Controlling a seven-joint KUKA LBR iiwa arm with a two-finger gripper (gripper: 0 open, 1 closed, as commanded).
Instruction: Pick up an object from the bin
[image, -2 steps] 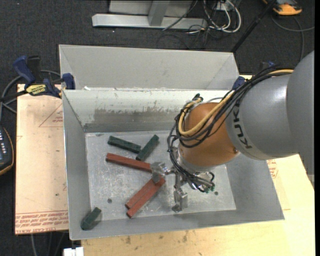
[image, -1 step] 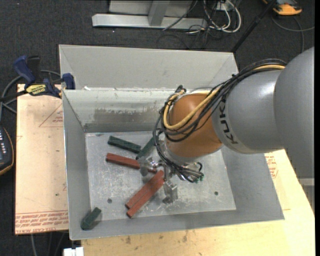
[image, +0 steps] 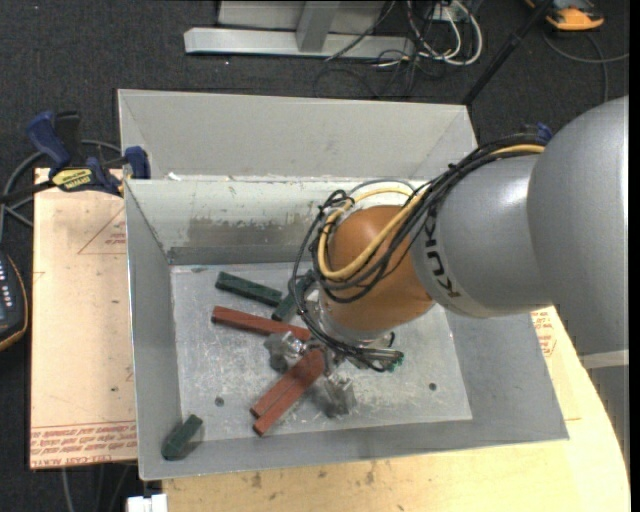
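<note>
In the camera view the grey metal bin (image: 150, 330) holds a few loose pieces on its scuffed floor. The arm reaches in from the right, its rounded orange cover (image: 370, 270) wrapped in black and yellow cables (image: 335, 255). The gripper (image: 312, 372) is low over the middle of the floor. Its two metal fingers (image: 286, 349) stand apart, one on each side of the upper end of a long red-brown rectangular block (image: 285, 395). The block lies slantwise, running down towards the bin's front wall. I cannot tell whether the fingers press on the block; it lies between them, on the floor.

Just to the left of the gripper lies a flat red-brown strip (image: 250, 321), and beyond it, nearer the back wall, a dark green bar (image: 248, 288). A small green piece (image: 392, 360) peeks out from beneath the cover. Well apart, in the front left corner, sits a dark green stubby block (image: 182, 436).
</note>
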